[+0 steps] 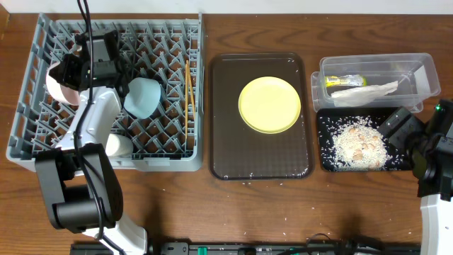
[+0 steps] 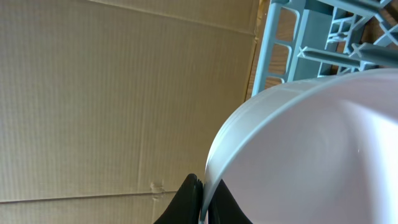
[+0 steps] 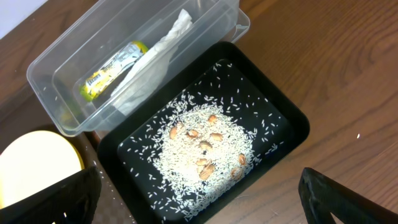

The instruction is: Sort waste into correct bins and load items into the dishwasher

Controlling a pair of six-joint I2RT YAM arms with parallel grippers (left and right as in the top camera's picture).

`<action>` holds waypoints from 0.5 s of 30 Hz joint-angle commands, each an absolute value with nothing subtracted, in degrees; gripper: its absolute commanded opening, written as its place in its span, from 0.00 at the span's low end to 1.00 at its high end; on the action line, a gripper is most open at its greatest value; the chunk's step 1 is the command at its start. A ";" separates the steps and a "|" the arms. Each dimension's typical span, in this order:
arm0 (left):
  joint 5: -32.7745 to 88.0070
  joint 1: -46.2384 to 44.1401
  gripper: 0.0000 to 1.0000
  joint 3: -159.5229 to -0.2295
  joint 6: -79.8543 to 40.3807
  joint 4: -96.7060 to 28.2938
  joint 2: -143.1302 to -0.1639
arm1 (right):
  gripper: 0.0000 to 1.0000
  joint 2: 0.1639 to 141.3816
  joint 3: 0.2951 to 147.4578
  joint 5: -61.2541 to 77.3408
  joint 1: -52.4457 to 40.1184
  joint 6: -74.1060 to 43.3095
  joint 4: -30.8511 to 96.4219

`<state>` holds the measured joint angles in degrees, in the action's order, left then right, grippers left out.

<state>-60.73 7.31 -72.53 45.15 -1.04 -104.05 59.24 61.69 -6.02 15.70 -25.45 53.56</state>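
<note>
My left gripper (image 1: 71, 71) is shut on the rim of the pale pink bowl (image 1: 56, 86), holding it on edge at the far left of the grey dish rack (image 1: 42, 134). In the left wrist view the fingers (image 2: 202, 199) pinch the bowl's rim (image 2: 311, 143). The rack also holds the light blue bowl (image 1: 144, 95), the white cup (image 1: 117, 145) and the chopsticks (image 1: 188, 85). The yellow plate (image 1: 269, 104) lies on the brown tray. My right gripper (image 1: 405, 138) is open and empty above the black tray (image 3: 286, 118) of rice (image 3: 199, 149).
The brown serving tray (image 1: 223, 142) sits in the middle of the table. The clear tub (image 1: 417, 71) at the back right holds the green-yellow wrapper (image 3: 112, 68) and the white napkin (image 3: 155, 56). Loose rice grains lie on the brown tray's front edge. Cardboard shows behind the rack.
</note>
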 commanded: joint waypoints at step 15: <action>-60.90 3.14 0.07 -67.55 42.33 -0.12 -104.60 | 0.99 59.27 61.82 -6.42 16.10 -26.11 53.63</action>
<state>-61.82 3.36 -68.69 43.51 0.03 -104.05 59.24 61.69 -6.02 15.70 -25.45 53.56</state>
